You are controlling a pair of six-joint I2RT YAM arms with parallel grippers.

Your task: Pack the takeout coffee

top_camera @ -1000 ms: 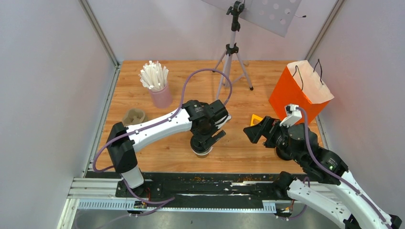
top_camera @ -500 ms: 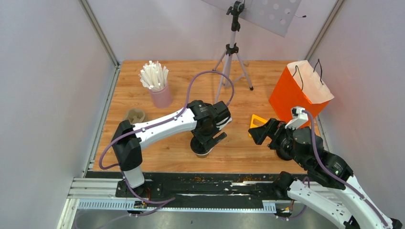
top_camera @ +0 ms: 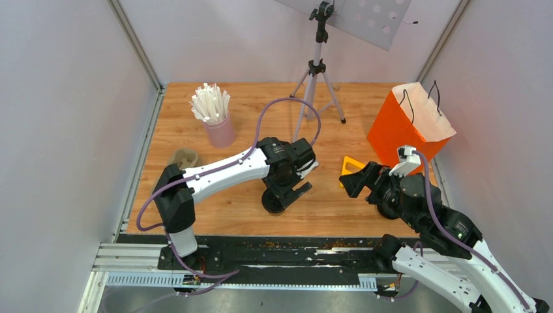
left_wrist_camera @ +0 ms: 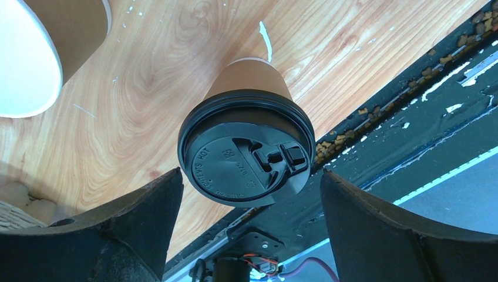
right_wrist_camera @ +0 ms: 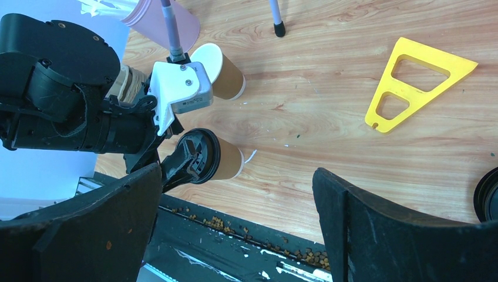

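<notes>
The takeout coffee point(left_wrist_camera: 249, 79) is a kraft-brown cup standing near the table's front edge, with a black lid point(left_wrist_camera: 245, 157) seated on it. My left gripper point(left_wrist_camera: 249, 235) hangs open just above the lid, one finger on each side and neither touching it. In the top view the lidded cup point(top_camera: 272, 203) shows beneath the left gripper point(top_camera: 287, 192). My right gripper point(right_wrist_camera: 241, 229) is open and empty, off to the right of the cup point(right_wrist_camera: 222, 158) and facing it. From above, the right gripper point(top_camera: 345, 182) hovers by the yellow piece.
A second kraft cup point(right_wrist_camera: 222, 69) with a white inside stands behind the lidded one. A pink cup of white sticks point(top_camera: 218, 127), a pulp tray point(top_camera: 184, 158), a tripod point(top_camera: 317, 72), an orange paper bag point(top_camera: 404, 127), a yellow triangular piece point(right_wrist_camera: 414, 79) and a black lid point(right_wrist_camera: 488, 202) are around.
My left gripper has opened wider and still hangs just above the lidded cup. The right arm shifted slightly right, then stayed still.
</notes>
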